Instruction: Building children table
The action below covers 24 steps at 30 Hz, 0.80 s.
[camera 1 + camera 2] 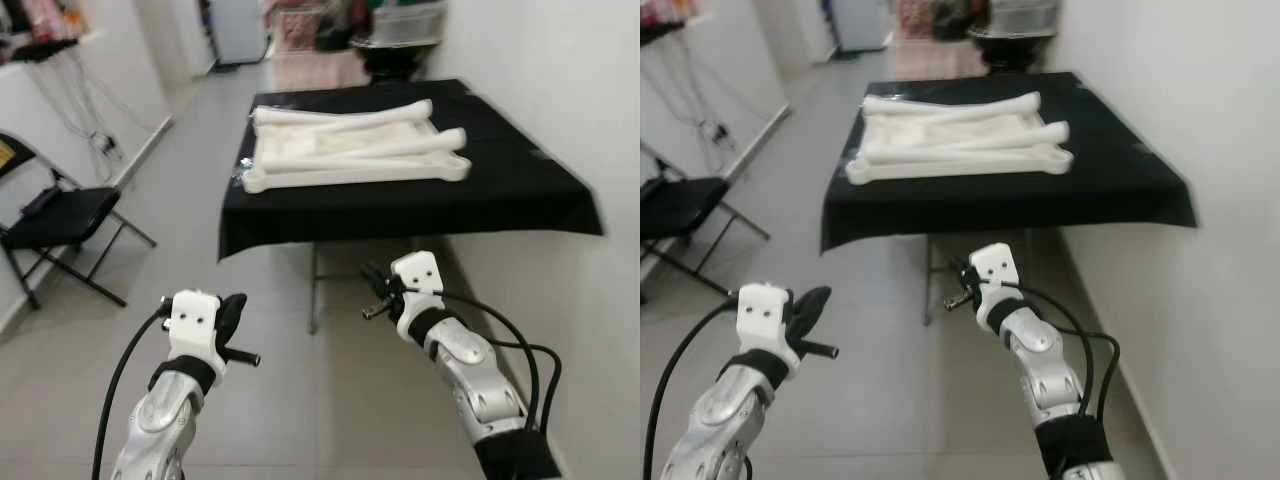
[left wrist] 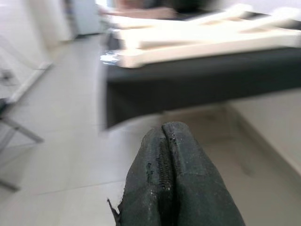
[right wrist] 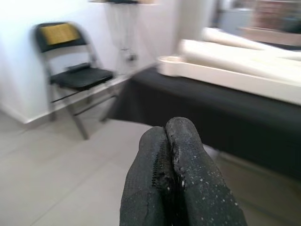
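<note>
While both claws, left claw and right claw, are pinched closed and empty, white table parts lie at 12 o'clock on the black-draped surface; risk: a misjudged approach bumps its edge.

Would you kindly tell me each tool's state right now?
Left tool: closed, holding nothing.
Right tool: closed, holding nothing.

White table parts lie on a black-draped table, both grippers short of it.

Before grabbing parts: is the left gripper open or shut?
Shut: the left gripper shows both black fingers pressed together, nothing between.
</note>
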### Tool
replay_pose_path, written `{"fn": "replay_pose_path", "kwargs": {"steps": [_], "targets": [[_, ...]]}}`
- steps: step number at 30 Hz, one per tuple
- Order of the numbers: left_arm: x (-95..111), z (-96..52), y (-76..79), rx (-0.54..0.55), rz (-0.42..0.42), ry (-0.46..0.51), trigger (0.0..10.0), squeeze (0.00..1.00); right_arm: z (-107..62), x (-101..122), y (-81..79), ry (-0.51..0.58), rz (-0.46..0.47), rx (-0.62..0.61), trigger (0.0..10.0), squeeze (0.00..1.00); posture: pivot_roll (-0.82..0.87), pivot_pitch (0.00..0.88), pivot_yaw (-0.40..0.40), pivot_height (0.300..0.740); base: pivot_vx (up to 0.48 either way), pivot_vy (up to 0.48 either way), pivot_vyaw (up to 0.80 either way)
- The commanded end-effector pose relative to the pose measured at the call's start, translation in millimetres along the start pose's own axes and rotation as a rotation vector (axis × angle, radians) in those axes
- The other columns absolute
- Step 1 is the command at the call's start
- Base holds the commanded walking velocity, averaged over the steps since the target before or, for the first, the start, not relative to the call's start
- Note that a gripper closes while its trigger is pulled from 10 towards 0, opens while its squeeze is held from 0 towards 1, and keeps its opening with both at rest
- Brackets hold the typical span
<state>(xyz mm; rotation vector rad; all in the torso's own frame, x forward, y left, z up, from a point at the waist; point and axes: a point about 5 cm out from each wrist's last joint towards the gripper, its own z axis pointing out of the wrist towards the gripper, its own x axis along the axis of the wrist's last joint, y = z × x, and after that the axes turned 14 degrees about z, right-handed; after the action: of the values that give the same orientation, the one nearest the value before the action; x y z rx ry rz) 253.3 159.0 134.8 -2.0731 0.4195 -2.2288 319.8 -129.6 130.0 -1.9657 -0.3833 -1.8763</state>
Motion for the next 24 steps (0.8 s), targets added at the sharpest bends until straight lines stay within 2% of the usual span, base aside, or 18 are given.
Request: {"fn": "replay_pose_path", "kwargs": {"steps": [1, 4, 5, 13, 17, 19, 20, 21, 22, 24], "targets": [[-4.4, -2.2, -5.2, 0.01, 0.007, -0.019, 10.0, 0.0, 4.7, -1.4, -9.0, -0.013, -0.01, 0.035, 10.0, 0.0, -0.06, 0.0, 0.008, 0.74, 0.45, 0.0, 0.8], [-3.6, -1.9, -4.7, 0.004, 0.007, -0.014, 10.0, 0.0, 4.6, 0.3, -10.3, 0.007, -0.008, 0.047, 10.0, 0.0, -0.05, 0.0, 0.008, 0.74, 0.454, 0.0, 0.8], [-2.8, -1.5, -4.3, 0.001, 0.006, -0.01, 10.0, 0.0, 4.4, -0.1, -8.8, 0.009, 0.024, 0.036, 10.0, 0.0, -0.06, 0.0, 0.007, 0.74, 0.45, 0.0, 0.0], [3.5, 1.2, -1.9, -0.015, 0.006, 0.016, 10.0, 0.0, 5.1, 2.4, -5.0, 0.01, 0.013, 0.008, 10.0, 0.0, -0.06, 0.0, 0.005, 0.74, 0.454, 0.0, 0.0], [15.2, 3.8, 0.2, -0.041, 0.0, 0.062, 10.0, 0.0, 7.6, 7.5, -1.9, 0.025, 0.006, -0.01, 10.0, 0.0, -0.06, 0.0, 0.004, 0.74, 0.453, 0.0, 0.0], [22.3, 4.9, 1.7, -0.06, -0.002, 0.089, 10.0, 0.0, 9.1, 10.9, -0.6, 0.037, 0.017, -0.014, 10.0, 0.0, -0.06, 0.0, 0.004, 0.74, 0.454, 0.0, 0.0], [32.2, 6.6, 3.4, -0.086, -0.002, 0.128, 10.0, 0.0, 12.4, 17.0, 2.3, 0.049, 0.038, -0.029, 10.0, 0.0, -0.05, 0.0, 0.004, 0.74, 0.454, 0.0, 0.0], [32.2, 6.6, 3.4, -0.086, -0.002, 0.128, 10.0, 0.0, 12.4, 17.0, 2.3, 0.049, 0.038, -0.029, 10.0, 0.0, -0.05, 0.0, 0.004, 0.74, 0.454, 0.0, 0.0], [34.6, 7.1, 3.6, -0.092, -0.002, 0.137, 10.0, 0.0, 14.1, 19.9, 3.7, 0.058, 0.07, -0.033, 10.0, 0.0, -0.05, 0.0, 0.005, 0.74, 0.45, 0.0, -0.8], [35.6, 7.5, 3.6, -0.095, -0.001, 0.14, 10.0, 0.0, 15.9, 22.7, 6.5, 0.058, 0.078, -0.044, 10.0, 0.0, -0.05, 0.0, 0.005, 0.74, 0.448, 0.0, -0.8]]}}
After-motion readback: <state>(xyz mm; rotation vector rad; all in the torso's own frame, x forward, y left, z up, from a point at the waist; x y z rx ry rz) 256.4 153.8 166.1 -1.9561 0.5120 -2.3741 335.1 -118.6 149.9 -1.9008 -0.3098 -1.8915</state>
